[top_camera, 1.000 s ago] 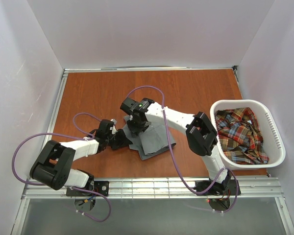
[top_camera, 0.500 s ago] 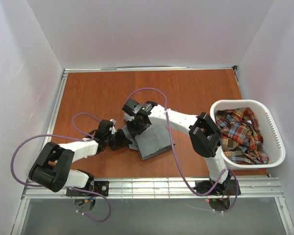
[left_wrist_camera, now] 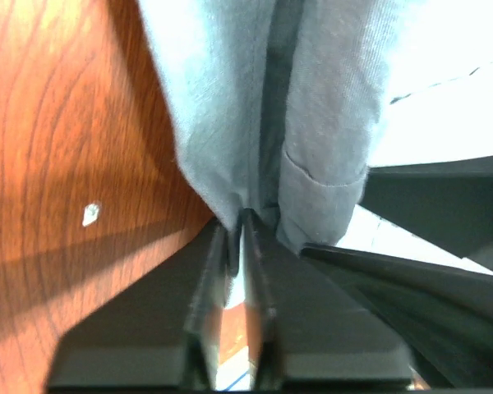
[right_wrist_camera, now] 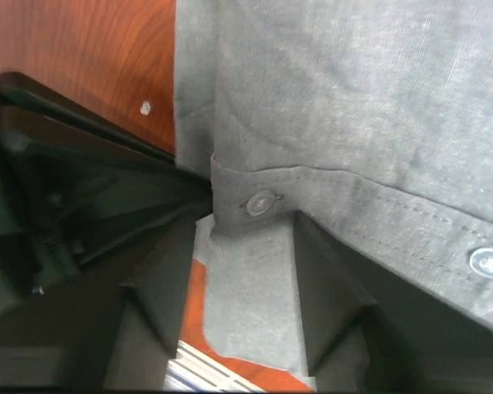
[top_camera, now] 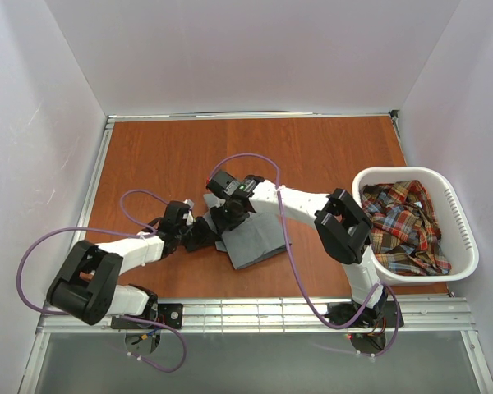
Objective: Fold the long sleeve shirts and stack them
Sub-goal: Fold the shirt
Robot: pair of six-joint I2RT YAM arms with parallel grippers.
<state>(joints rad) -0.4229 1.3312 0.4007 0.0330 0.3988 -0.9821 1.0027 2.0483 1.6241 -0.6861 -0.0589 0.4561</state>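
Over the last second my right arm has swung in toward my left one, and the grey shirt (top_camera: 253, 240) has drawn into a tighter, narrower bundle, its right edge pulled inward. The wooden tabletop (top_camera: 164, 156) carries that bundle near its front middle, well apart from the white basket (top_camera: 398, 171) standing at the right side. Inside the basket lies the plaid shirt (top_camera: 403, 222), crumpled and unfolded, filling most of it; I can make out nothing else in there. On the grey shirt I judge the fold is in hand but not finished: the cloth is doubled over, yet its left edge is bunched where both my hands meet. My left hand (left_wrist_camera: 237, 226) is pressed together, pinching a gathered ridge of grey cloth right at its tips, low to the wood. My right hand (right_wrist_camera: 245, 246) is spread, its fingers (right_wrist_camera: 160, 275) straddling the buttoned front edge without closing on it, and a small button (right_wrist_camera: 260, 203) sits just past the tips. Next, I think, the right hand needs to close on that edge so the two of us can lay it over squarely and flatten the bundle, with care that the pinched ridge does not drag the folded layers askew. After that the plaid shirt has yet to come out.
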